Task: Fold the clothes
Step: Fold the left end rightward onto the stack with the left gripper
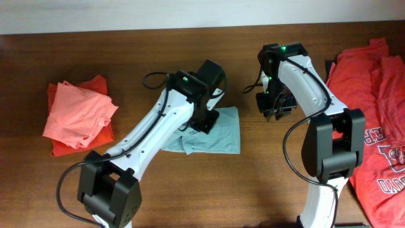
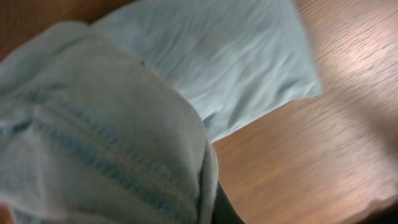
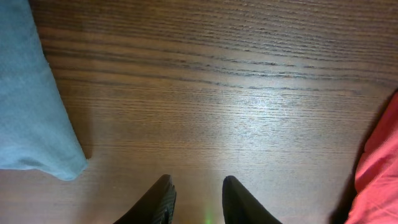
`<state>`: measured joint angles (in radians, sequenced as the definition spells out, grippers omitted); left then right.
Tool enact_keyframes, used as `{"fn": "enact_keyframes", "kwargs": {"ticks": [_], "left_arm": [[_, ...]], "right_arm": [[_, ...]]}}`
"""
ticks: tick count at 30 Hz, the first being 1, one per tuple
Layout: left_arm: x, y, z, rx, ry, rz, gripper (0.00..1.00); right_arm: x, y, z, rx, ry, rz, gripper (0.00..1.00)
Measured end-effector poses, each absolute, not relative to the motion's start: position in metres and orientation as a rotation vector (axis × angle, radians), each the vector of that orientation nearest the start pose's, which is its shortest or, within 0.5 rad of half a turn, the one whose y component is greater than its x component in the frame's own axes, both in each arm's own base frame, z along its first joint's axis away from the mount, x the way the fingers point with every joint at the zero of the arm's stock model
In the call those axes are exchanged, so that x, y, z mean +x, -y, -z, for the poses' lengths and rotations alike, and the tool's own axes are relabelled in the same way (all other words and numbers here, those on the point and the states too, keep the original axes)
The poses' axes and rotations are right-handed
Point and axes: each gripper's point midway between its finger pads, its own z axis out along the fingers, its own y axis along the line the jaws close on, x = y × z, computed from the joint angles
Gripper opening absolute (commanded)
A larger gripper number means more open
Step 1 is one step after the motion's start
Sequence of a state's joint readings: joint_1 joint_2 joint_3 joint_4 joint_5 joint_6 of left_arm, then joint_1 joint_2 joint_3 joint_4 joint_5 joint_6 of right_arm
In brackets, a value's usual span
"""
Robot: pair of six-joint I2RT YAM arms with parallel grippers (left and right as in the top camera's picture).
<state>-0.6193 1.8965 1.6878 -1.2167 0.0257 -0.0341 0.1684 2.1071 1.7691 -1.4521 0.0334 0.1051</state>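
A pale grey-blue T-shirt [image 1: 218, 138] lies folded small at the middle of the table. My left gripper [image 1: 205, 120] is raised above its upper left part, shut on a bunched fold of the shirt. In the left wrist view that hemmed fold [image 2: 106, 137] fills the near field, and only one dark finger [image 2: 222, 208] shows beside it. My right gripper [image 3: 198, 183] hangs open over bare wood, with nothing between its fingers. It stands to the right of the shirt's corner [image 3: 31, 106], apart from it; in the overhead view the right gripper [image 1: 275, 109] is at centre right.
A folded stack of salmon-pink and orange shirts [image 1: 77, 117] sits at the left. A loose pile of red shirts [image 1: 380, 126], one with white lettering, covers the right edge; its red edge [image 3: 379, 174] shows near my right gripper. The wooden table [image 1: 266, 183] is bare in front.
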Motion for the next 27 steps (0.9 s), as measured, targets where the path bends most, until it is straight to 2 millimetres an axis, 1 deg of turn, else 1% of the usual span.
{"fn": "enact_keyframes", "kwargs": {"ticks": [6, 8, 10, 13, 14, 16, 19, 22, 25, 26, 27], "left_arm": [[0.316, 0.262, -0.132, 0.886, -2.811, 0.197, 0.01], [0.316, 0.273, -0.134, 0.891, -2.785, 0.232, 0.04], [0.316, 0.284, -0.136, 0.902, -2.757, 0.268, 0.17], [0.311, 0.299, -0.136, 0.925, -2.736, 0.309, 0.43], [0.308, 0.301, -0.136, 0.937, -2.736, 0.316, 0.46], [0.302, 0.303, -0.136, 0.973, -2.739, 0.321, 0.48], [0.297, 0.293, -0.142, 0.989, -2.774, 0.290, 0.48], [0.306, 0.275, -0.157, 0.951, -2.790, 0.217, 0.49], [0.327, 0.244, -0.170, 0.838, -2.805, 0.114, 0.49], [0.334, 0.230, -0.171, 0.780, -2.822, 0.080, 0.49], [0.343, 0.211, -0.171, 0.699, -2.848, 0.044, 0.49]], "right_arm": [[0.348, -0.053, -0.076, -0.112, -3.352, 0.106, 0.31], [0.348, -0.053, -0.076, -0.113, -3.354, 0.106, 0.31], [0.348, -0.053, -0.076, -0.113, -3.354, 0.106, 0.31], [0.347, -0.053, -0.076, -0.114, -3.355, 0.107, 0.31], [0.347, -0.053, -0.076, -0.113, -3.356, 0.107, 0.31], [0.347, -0.053, -0.076, -0.113, -3.358, 0.108, 0.31], [0.347, -0.053, -0.076, -0.113, -3.358, 0.107, 0.31], [0.347, -0.053, -0.076, -0.113, -3.358, 0.108, 0.31], [0.345, -0.055, -0.076, -0.126, -3.364, 0.083, 0.31], [0.345, -0.058, -0.076, -0.138, -3.366, 0.055, 0.31], [0.344, -0.066, -0.077, -0.173, -3.370, -0.026, 0.31]]}}
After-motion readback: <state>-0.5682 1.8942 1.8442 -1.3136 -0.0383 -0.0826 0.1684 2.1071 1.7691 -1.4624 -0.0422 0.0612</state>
